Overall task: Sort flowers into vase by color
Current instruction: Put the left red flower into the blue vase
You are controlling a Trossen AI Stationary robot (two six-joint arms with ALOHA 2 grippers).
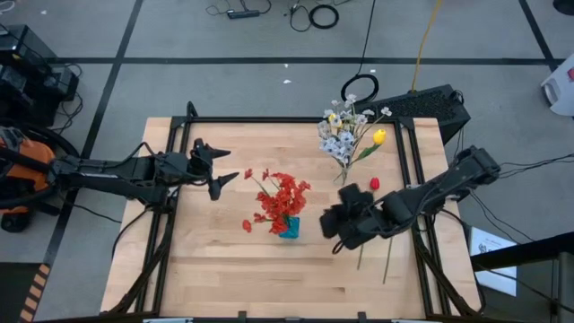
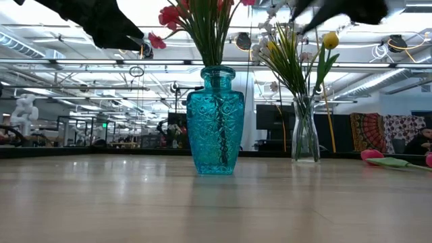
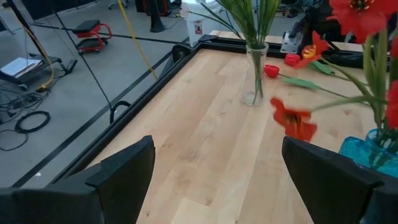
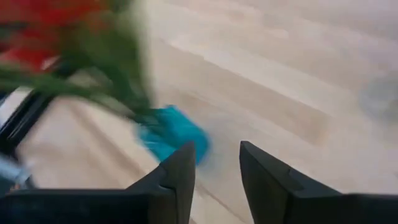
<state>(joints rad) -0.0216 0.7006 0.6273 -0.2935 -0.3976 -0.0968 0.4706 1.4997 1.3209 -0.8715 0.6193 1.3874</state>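
A blue glass vase (image 1: pixel 289 228) stands mid-table holding red flowers (image 1: pixel 282 197). A clear vase (image 2: pixel 305 135) at the far right holds whitish sprigs (image 1: pixel 339 135) and a yellow tulip (image 1: pixel 379 136). Two red tulips (image 3: pixel 272 70) lie on the table near it, their stems (image 1: pixel 387 260) running toward the near edge. My right gripper (image 4: pixel 217 165) hovers open just right of the blue vase, nothing between its fingers. My left gripper (image 1: pixel 220 169) waits open, left of the blue vase.
A black frame (image 1: pixel 179 135) borders the wooden tabletop. Bare wood (image 1: pixel 233 278) lies along the near side and at the far left. Cables and equipment lie on the floor beyond the table.
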